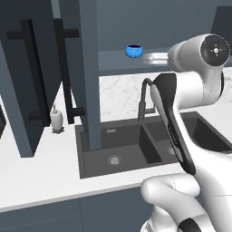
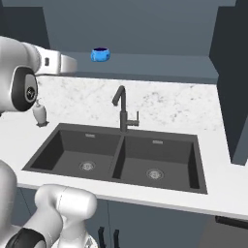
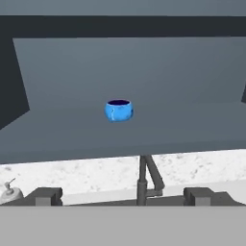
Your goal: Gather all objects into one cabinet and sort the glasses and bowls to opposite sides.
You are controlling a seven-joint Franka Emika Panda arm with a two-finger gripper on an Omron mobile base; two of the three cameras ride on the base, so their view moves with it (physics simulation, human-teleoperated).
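One small bright-blue bowl (image 1: 134,51) (image 2: 100,54) (image 3: 118,110) stands upright on the shelf floor of the open slate-grey cabinet (image 1: 118,64) (image 2: 160,64) (image 3: 67,132) above the sink. My gripper (image 3: 123,196) points level at the bowl from in front of the shelf, a short way off and not touching it. Its jaws are wide open with nothing between them. From the base, the hand (image 1: 153,56) (image 2: 71,63) hovers beside the shelf's front edge. The glasses are out of view.
Below the shelf lie a dark double sink (image 1: 122,147) (image 2: 116,157) and a black faucet (image 2: 122,112) (image 3: 144,180). A pale soap bottle (image 1: 56,118) (image 2: 39,114) stands on the white counter. Open cabinet doors (image 1: 31,77) (image 2: 233,82) hang on both sides.
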